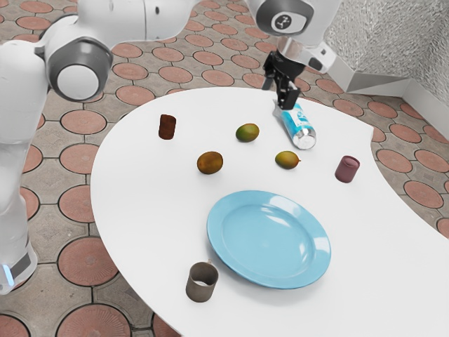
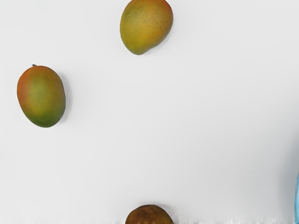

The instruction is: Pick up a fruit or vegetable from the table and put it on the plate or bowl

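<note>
Three fruits lie on the white table (image 1: 154,210): a green-red mango (image 1: 247,132) (image 2: 41,95), a yellow mango (image 1: 287,159) (image 2: 146,25) and a brown fruit (image 1: 210,162) (image 2: 148,215). The light blue plate (image 1: 269,239) sits nearer the front edge; a sliver of its rim (image 2: 297,200) shows in the wrist view. My gripper (image 1: 284,102) hangs above the table's far side, right beside the lying bottle and behind the yellow mango. It looks open, with nothing between its fingers.
A clear bottle with a blue label (image 1: 297,125) lies just under the gripper. A brown can (image 1: 167,126) stands at the exterior view's left, a maroon cup (image 1: 346,168) at its right, and a grey mug (image 1: 202,281) by the plate.
</note>
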`<state>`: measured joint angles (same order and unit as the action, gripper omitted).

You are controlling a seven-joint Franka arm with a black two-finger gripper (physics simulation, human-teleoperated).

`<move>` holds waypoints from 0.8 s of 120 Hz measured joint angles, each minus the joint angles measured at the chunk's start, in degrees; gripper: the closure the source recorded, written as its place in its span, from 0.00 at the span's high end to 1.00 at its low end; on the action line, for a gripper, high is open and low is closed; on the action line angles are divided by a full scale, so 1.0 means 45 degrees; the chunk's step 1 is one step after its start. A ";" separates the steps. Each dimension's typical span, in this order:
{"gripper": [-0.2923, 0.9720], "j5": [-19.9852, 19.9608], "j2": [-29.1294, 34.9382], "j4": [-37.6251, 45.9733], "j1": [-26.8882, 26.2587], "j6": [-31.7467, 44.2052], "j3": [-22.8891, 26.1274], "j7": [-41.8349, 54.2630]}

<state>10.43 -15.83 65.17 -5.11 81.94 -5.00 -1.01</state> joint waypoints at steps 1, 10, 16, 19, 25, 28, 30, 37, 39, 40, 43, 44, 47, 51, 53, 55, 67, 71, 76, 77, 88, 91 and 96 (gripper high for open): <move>0.77 0.0030 -0.0009 -0.0015 -0.0003 -0.0035 -0.0003 -0.0007; 0.77 0.0167 -0.0050 -0.0080 0.0002 -0.0297 -0.0054 -0.0072; 0.77 0.0198 -0.0059 -0.0093 0.0005 -0.0425 -0.0081 -0.0112; 0.77 0.0213 -0.0061 -0.0097 0.0004 -0.0479 -0.0088 -0.0131; 0.77 0.0235 -0.0063 -0.0100 0.0003 -0.0567 -0.0095 -0.0165; 0.77 0.0241 -0.0063 -0.0101 0.0002 -0.0604 -0.0096 -0.0181; 0.77 0.0244 -0.0063 -0.0101 0.0002 -0.0626 -0.0097 -0.0191; 0.77 0.0254 -0.0064 -0.0102 0.0002 -0.0691 -0.0098 -0.0225; 0.77 0.0255 -0.0064 -0.0102 0.0005 -0.0706 -0.0098 -0.0234; 0.77 0.0255 -0.0064 -0.0102 0.0005 -0.0714 -0.0099 -0.0239; 0.77 0.0254 -0.0064 -0.0102 0.0005 -0.0734 -0.0099 -0.0252; 0.77 0.0251 -0.0064 -0.0102 0.0007 -0.0740 -0.0099 -0.0256; 0.77 0.0221 -0.0064 -0.0102 0.0047 -0.0757 -0.0102 -0.0269; 0.77 0.0178 -0.0054 -0.0102 0.0114 -0.0777 -0.0092 -0.0299; 0.77 0.0161 -0.0046 -0.0102 0.0118 -0.0787 -0.0079 -0.0320; 0.77 0.0143 -0.0038 -0.0102 0.0110 -0.0797 -0.0061 -0.0341; 0.77 0.0057 -0.0021 -0.0102 -0.0259 -0.0839 0.0017 -0.0541; 0.77 0.0040 -0.0041 -0.0092 -0.0298 -0.0849 0.0025 -0.0625; 0.77 -0.0013 -0.0054 -0.0029 -0.0256 -0.0860 0.0014 -0.0726; 0.77 -0.0033 -0.0055 -0.0017 -0.0238 -0.0862 0.0009 -0.0745; 0.77 -0.0222 -0.0049 0.0127 -0.0016 -0.0878 -0.0088 -0.0950; 0.77 -0.0255 -0.0040 0.0136 0.0113 -0.0881 -0.0099 -0.1006; 0.77 -0.0301 -0.0037 0.0147 0.0273 -0.0886 -0.0106 -0.1103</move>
<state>9.07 -16.00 65.83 -3.88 77.96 -5.48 -5.97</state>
